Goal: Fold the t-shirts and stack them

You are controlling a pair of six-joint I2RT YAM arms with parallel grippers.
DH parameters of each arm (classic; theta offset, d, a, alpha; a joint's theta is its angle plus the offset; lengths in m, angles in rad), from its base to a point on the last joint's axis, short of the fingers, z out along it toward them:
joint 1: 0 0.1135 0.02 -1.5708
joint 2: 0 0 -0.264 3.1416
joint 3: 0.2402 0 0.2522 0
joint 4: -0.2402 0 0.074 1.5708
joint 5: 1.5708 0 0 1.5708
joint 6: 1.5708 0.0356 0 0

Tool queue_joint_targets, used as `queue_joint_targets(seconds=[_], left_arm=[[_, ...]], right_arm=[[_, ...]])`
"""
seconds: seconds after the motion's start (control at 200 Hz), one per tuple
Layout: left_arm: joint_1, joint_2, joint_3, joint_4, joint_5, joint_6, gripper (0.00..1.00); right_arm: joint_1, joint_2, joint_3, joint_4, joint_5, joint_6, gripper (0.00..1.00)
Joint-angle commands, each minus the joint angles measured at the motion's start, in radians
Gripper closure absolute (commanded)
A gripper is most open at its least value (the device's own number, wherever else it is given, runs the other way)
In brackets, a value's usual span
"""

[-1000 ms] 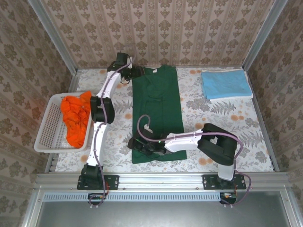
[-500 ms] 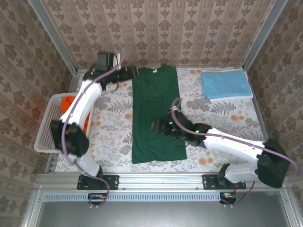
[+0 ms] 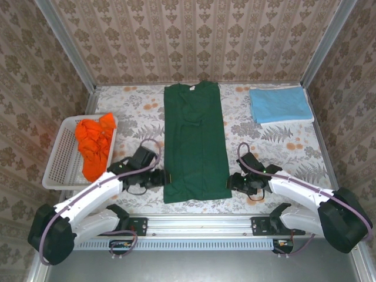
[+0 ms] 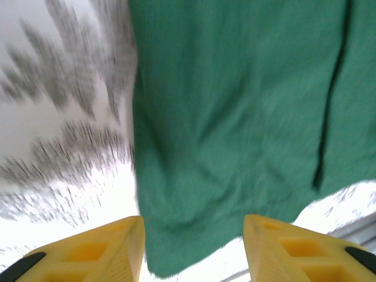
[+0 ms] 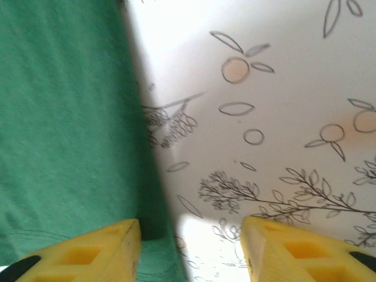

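at left, white basket holds orange shirts; green shirt flat on floral desk; left tool, right tool part-open, empty.

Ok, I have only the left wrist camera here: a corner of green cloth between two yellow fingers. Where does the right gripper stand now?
Observer: The right gripper is at the near right corner of the dark green t-shirt, with its jaws open.
Operator: And how does the whole shirt lie?
Observer: It lies flat as a long narrow strip, with the collar at the far side of the table.
Operator: Is any other shirt already folded?
Observer: Yes, a light blue t-shirt lies folded at the far right corner.
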Motion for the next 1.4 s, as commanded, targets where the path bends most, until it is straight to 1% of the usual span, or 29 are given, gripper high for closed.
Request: queue_joint_targets(seconds=[0.0, 0.06, 0.145, 0.29, 0.45, 0.54, 0.69, 0.805, 0.925, 1.015, 1.275, 1.395], left_arm=[[-0.063, -0.015, -0.052, 0.038, 0.024, -0.143, 0.52], [-0.083, -0.013, -0.083, 0.055, 0.022, -0.166, 0.52], [-0.094, -0.019, -0.125, 0.095, 0.038, -0.193, 0.57], [-0.096, -0.039, -0.146, 0.048, 0.000, -0.190, 0.57], [-0.098, -0.033, -0.169, 0.096, 0.007, -0.198, 0.55], [-0.103, -0.013, -0.178, 0.145, 0.033, -0.201, 0.56], [-0.118, 0.018, -0.180, 0.171, 0.044, -0.198, 0.59], [-0.122, 0.051, -0.170, 0.192, 0.063, -0.165, 0.61], [-0.124, 0.102, -0.158, 0.204, 0.063, -0.139, 0.67], [-0.130, 0.127, -0.160, 0.238, 0.069, -0.145, 0.73], [-0.142, 0.162, -0.118, 0.266, 0.074, -0.130, 0.75], [-0.151, 0.187, -0.104, 0.269, 0.079, -0.117, 0.82]], right_arm=[[0.006, 0.018, -0.031, 0.032, -0.128, 0.008, 0.52], [0.006, 0.011, -0.048, 0.060, -0.146, 0.021, 0.52], [0.008, -0.011, -0.068, 0.086, -0.168, 0.045, 0.54], [0.025, -0.060, -0.076, 0.089, -0.196, 0.061, 0.54], [0.040, -0.087, -0.074, 0.066, -0.173, 0.078, 0.53], [0.043, -0.078, -0.075, 0.065, -0.162, 0.084, 0.54], [0.048, -0.056, -0.073, 0.065, -0.148, 0.084, 0.55], [0.050, -0.035, -0.078, 0.085, -0.155, 0.085, 0.61], [0.051, -0.020, -0.079, 0.082, -0.147, 0.085, 0.64], [0.052, -0.019, -0.078, 0.076, -0.143, 0.084, 0.67], [0.054, -0.026, -0.073, 0.060, -0.138, 0.074, 0.84], [0.056, -0.024, -0.070, 0.056, -0.141, 0.070, 0.92]])
